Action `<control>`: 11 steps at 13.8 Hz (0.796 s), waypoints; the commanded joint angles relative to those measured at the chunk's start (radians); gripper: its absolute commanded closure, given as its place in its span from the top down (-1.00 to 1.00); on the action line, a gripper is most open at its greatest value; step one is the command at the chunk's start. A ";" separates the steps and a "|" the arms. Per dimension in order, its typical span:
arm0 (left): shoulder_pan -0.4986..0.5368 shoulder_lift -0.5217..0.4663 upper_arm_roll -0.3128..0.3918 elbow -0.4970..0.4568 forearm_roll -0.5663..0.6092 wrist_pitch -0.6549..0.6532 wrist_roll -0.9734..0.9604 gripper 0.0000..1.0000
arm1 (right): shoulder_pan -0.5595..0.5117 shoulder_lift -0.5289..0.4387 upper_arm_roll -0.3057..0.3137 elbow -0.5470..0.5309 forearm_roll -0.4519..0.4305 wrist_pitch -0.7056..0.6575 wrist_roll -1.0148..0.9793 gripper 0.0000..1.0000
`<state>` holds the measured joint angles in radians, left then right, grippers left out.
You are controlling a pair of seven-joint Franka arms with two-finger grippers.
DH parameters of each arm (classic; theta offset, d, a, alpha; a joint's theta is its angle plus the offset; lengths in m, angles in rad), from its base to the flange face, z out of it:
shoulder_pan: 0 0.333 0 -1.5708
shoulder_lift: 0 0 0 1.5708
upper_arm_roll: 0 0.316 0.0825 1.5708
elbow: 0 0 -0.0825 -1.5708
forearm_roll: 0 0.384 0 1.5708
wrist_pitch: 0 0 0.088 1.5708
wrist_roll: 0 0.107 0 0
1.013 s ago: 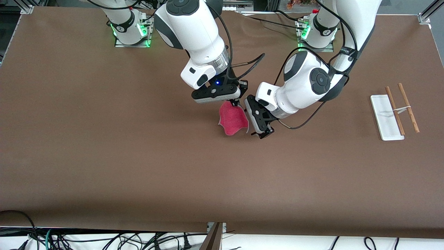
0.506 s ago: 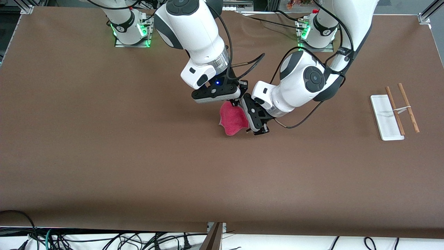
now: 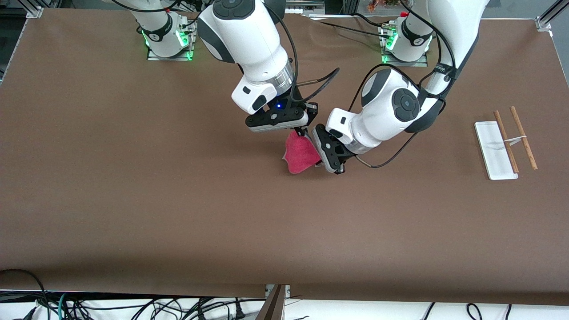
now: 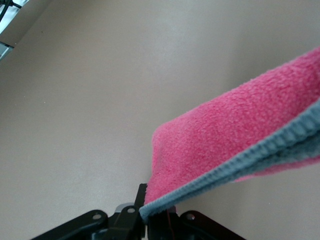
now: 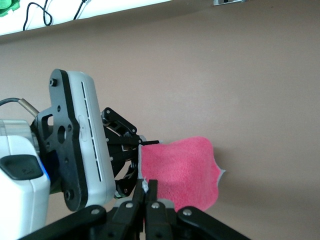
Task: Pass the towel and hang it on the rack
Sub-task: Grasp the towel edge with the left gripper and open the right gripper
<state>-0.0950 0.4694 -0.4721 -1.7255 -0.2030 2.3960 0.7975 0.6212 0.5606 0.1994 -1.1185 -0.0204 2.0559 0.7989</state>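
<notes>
— Where's the towel (image 3: 300,154) right now?

— Up in the air over the middle of the brown surface (image 3: 133,186), pink face showing, hanging between the two arms. Both have hold of it.

— Both at once?

— Yes. The right gripper (image 3: 301,131) has its jaws pinched together on the top corner. The left gripper (image 3: 321,162) comes in from the side and its jaws are clamped on the towel's edge; in the left wrist view you can see the grey edging (image 4: 240,160) running straight into the closed jaws of that gripper (image 4: 150,216). In the right wrist view the right gripper (image 5: 146,192) bites the corner, with the other arm's hand just beside it.

— And the rack (image 3: 504,143)?

— Sitting on the surface well apart from them, toward the left arm's end, white base flat, two brown rods over it.
</notes>
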 commanded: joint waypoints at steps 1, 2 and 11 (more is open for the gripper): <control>0.014 0.000 0.000 0.015 0.011 -0.008 0.006 -1.00 | -0.003 0.009 0.009 0.019 0.011 0.001 -0.007 -1.00; 0.038 -0.002 0.000 0.017 0.014 -0.009 0.008 -1.00 | -0.003 0.009 0.009 0.019 0.011 0.001 -0.007 -1.00; 0.240 -0.017 -0.008 0.158 0.001 -0.371 0.006 -1.00 | -0.003 0.013 0.009 0.019 0.004 0.000 -0.006 1.00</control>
<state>0.1045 0.4644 -0.4713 -1.5837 -0.2033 2.0891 0.7971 0.6217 0.5715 0.2004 -1.1181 -0.0204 2.0652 0.7988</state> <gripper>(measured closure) 0.974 0.511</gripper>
